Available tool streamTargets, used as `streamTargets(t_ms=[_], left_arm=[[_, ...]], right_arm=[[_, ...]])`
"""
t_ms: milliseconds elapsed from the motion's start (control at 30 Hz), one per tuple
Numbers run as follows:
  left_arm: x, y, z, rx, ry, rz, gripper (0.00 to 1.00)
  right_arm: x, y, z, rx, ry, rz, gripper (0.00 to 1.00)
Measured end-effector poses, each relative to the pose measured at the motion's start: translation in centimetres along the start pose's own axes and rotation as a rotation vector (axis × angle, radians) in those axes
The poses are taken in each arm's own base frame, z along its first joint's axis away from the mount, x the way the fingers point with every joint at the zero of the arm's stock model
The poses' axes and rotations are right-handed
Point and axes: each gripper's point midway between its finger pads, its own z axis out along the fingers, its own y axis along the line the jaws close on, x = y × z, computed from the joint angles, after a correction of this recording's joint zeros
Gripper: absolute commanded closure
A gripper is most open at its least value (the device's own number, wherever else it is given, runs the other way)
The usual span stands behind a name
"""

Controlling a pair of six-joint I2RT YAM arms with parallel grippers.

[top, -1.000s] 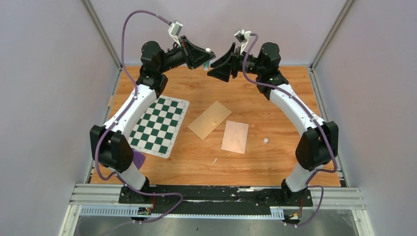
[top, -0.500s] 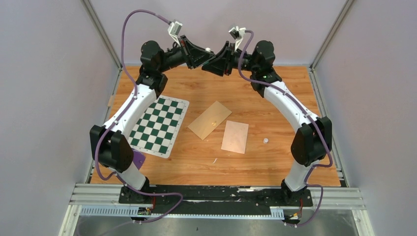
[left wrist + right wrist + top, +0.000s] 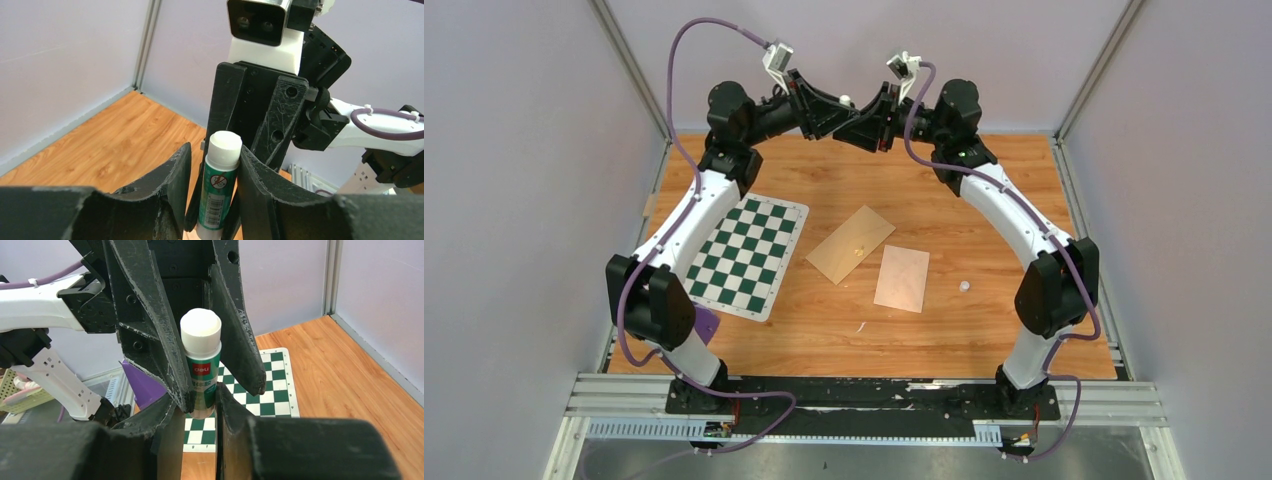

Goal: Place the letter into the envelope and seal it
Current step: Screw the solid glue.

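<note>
High above the table's back edge my two grippers meet nose to nose around a green glue stick (image 3: 846, 101) with a white cap. My right gripper (image 3: 200, 401) is shut on the stick's lower end (image 3: 201, 385). My left gripper (image 3: 212, 152) stands open around the stick (image 3: 220, 187): a gap shows beside one finger (image 3: 172, 185), while the other finger touches it. A tilted tan envelope (image 3: 851, 244) with a small pale spot lies flat mid-table. The letter shows in the top view.
The letter, a plain tan rectangle (image 3: 902, 278), lies just right of the envelope. A green-and-white checkered mat (image 3: 749, 255) lies at the left, a purple piece (image 3: 707, 325) by its near corner. A small white round bit (image 3: 964, 286) sits right of the rectangle. Cage walls stand close.
My right gripper swung left up to the left gripper and closed on the glue stick. The left jaws have widened around the stick.
</note>
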Motion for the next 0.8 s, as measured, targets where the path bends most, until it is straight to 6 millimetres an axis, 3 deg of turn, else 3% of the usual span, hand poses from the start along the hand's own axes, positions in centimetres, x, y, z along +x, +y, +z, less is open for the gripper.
streamTargets(t_ms=[400, 600, 733, 800], left_arm=[[0.39, 0.40, -0.51, -0.001, 0.025, -0.004, 0.60], [0.52, -0.03, -0.69, 0.029, 0.039, 0.017, 0.78], [0.61, -0.15, -0.83, 0.044, 0.048, 0.035, 0.99], [0.64, -0.18, -0.86, 0.048, 0.049, 0.039, 1.00]], right_arm=[[0.37, -0.54, -0.06, 0.019, 0.010, -0.024, 1.00], [0.50, -0.54, -0.09, 0.020, 0.015, -0.018, 1.00], [0.63, -0.46, -0.07, 0.018, 0.019, -0.008, 1.00], [0.65, -0.43, -0.07, 0.016, 0.020, -0.008, 0.92]])
